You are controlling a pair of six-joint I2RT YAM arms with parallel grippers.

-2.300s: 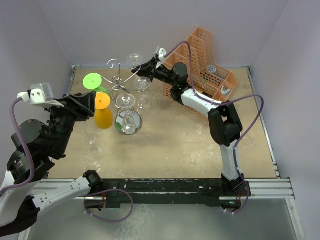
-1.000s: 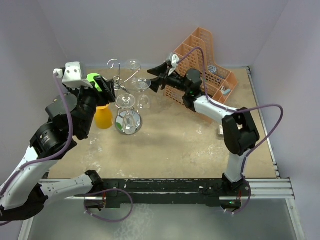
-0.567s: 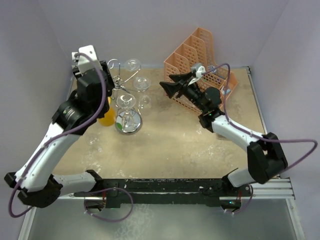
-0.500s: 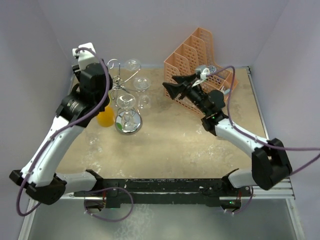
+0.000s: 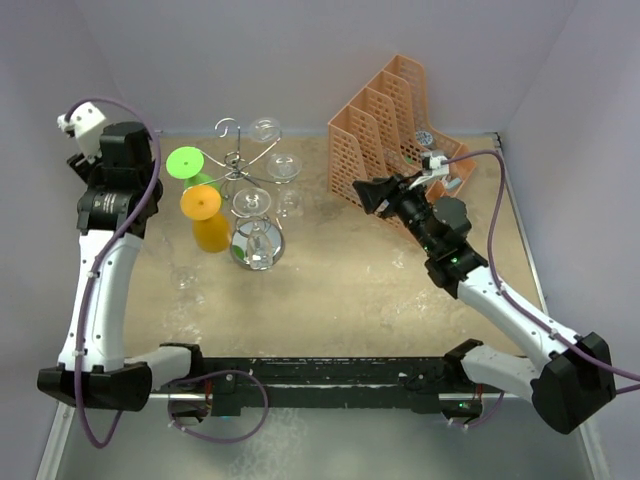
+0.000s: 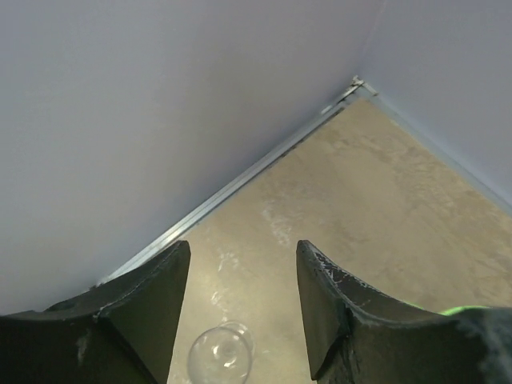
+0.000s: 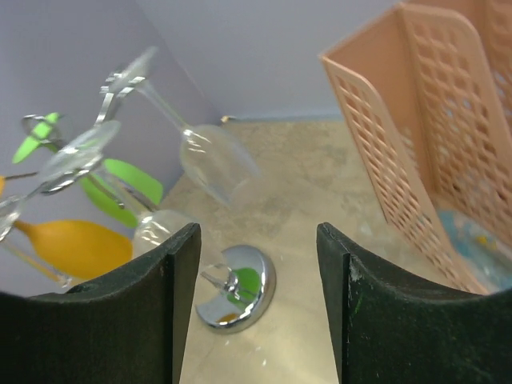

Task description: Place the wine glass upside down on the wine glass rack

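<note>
In the left wrist view, a clear glass (image 6: 220, 358) at bottom centre is cut by the lower edge, and a green thing (image 6: 472, 310) at lower right shows only as a sliver. In the right wrist view, the rack (image 7: 120, 78) top and the hanging glasses (image 7: 214, 162) at upper left are blurred. The orange organiser (image 7: 424, 120) runs off the right edge, and a bluish item (image 7: 468, 240) inside it is too blurred to tell.

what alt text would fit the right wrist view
The right gripper, open and empty, frames clear wine glasses hanging bowl-down from a silver rack with a shiny round base. An orange glass and a green glass show at far left; an orange mesh organiser stands at right.
</note>
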